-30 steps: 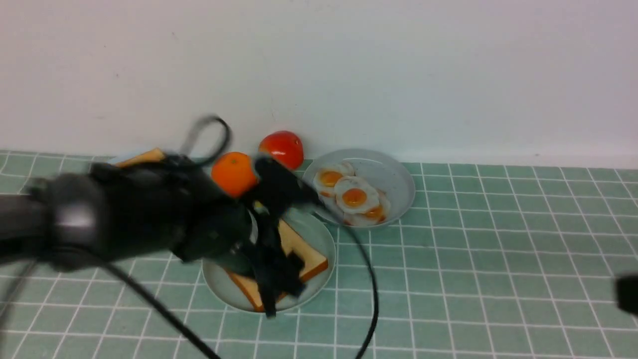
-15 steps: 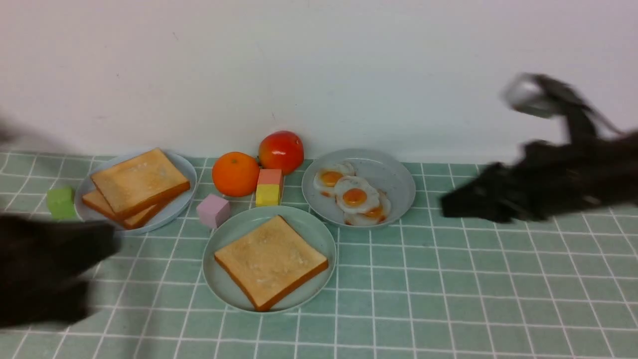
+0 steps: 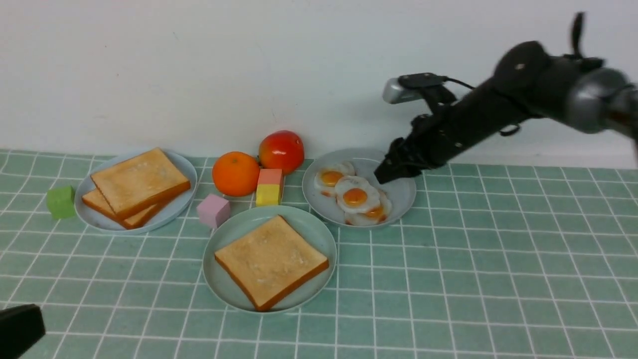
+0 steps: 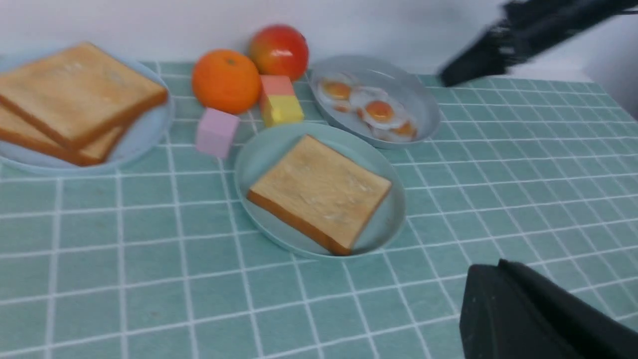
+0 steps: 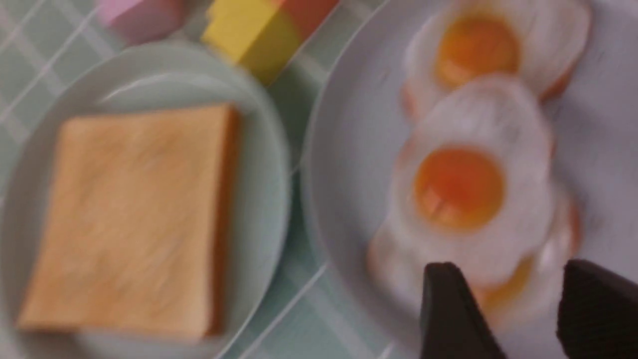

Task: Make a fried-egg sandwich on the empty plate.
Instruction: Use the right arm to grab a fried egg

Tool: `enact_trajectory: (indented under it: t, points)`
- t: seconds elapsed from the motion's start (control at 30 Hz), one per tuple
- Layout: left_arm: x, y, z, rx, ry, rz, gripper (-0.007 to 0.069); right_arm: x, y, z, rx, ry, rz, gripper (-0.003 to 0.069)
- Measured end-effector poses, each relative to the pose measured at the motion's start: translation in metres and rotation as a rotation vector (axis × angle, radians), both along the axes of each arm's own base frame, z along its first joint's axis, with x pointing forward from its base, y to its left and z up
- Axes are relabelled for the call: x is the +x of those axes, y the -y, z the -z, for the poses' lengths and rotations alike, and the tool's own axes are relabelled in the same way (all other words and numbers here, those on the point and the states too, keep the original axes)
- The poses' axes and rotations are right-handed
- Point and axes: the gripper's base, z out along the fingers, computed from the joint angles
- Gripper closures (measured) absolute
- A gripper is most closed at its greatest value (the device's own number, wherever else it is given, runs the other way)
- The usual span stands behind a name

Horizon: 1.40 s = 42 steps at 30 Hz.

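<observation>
The mint-green plate (image 3: pixel 219 279) sits front and centre and holds one toast slice (image 3: pixel 271 260) lying flat. Two more toast slices (image 3: pixel 137 182) are stacked on the light blue plate (image 3: pixel 185 199) at the left. Several fried eggs (image 3: pixel 355 197) overlap on the greyish-blue plate (image 3: pixel 401 197). My right gripper (image 3: pixel 381 177) hovers over that plate's right side. In the right wrist view the right gripper (image 5: pixel 513 284) is open, its fingers (image 5: pixel 448 309) straddling the nearest egg (image 5: pixel 463 189). My left gripper (image 4: pixel 491 271) is shut and empty, raised at the front left (image 3: pixel 17 329).
An orange (image 3: pixel 235 173), a red fruit (image 3: pixel 281 149), a pink-and-yellow block (image 3: pixel 269 187) and a pink cube (image 3: pixel 213 210) crowd the space behind the mint plate. A green cube (image 3: pixel 61 201) lies at the far left. The white wall stands close behind.
My left arm pulled back from over the mint plate to the front left, leaving the toast there, and shut. My right arm swung in from the right to over the egg plate.
</observation>
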Motion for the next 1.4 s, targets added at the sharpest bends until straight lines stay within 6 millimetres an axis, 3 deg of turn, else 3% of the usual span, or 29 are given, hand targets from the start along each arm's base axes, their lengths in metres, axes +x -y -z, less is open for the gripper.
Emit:
enact_trajectory:
  t: [0.1,0.27,0.43,0.7,0.87,1.17,1.37,1.4]
  points:
    - [0.001,0.002,0.001,-0.008,-0.020,0.004,0.0638,0.021,-0.013,0.017,0.003,0.010,-0.035,0.0281]
    - [0.002,0.003,0.001,-0.018,-0.032,0.007,0.0638,0.039,-0.022,0.037,0.002,0.034,-0.050,0.0247]
    - [0.002,0.003,0.001,-0.020,-0.034,0.008,0.0638,0.049,-0.022,0.052,-0.017,0.070,-0.023,0.0243]
    - [0.001,0.003,0.003,-0.024,-0.054,0.010,0.0638,0.052,-0.022,0.060,-0.020,0.078,-0.009,0.0249]
    - [0.001,0.003,0.003,-0.024,-0.054,0.010,0.0638,0.052,-0.023,0.064,-0.009,0.068,-0.004,0.0307]
    - [0.001,0.003,0.003,-0.023,-0.054,0.010,0.0638,0.052,-0.021,0.059,0.000,0.054,-0.006,0.0630]
    - [0.002,0.002,0.002,0.002,-0.036,0.002,0.0638,0.037,-0.022,0.039,-0.015,-0.023,-0.081,0.0643]
    - [0.002,0.001,0.002,0.015,-0.027,-0.003,0.0638,0.031,-0.022,0.024,-0.014,-0.027,-0.104,0.0641]
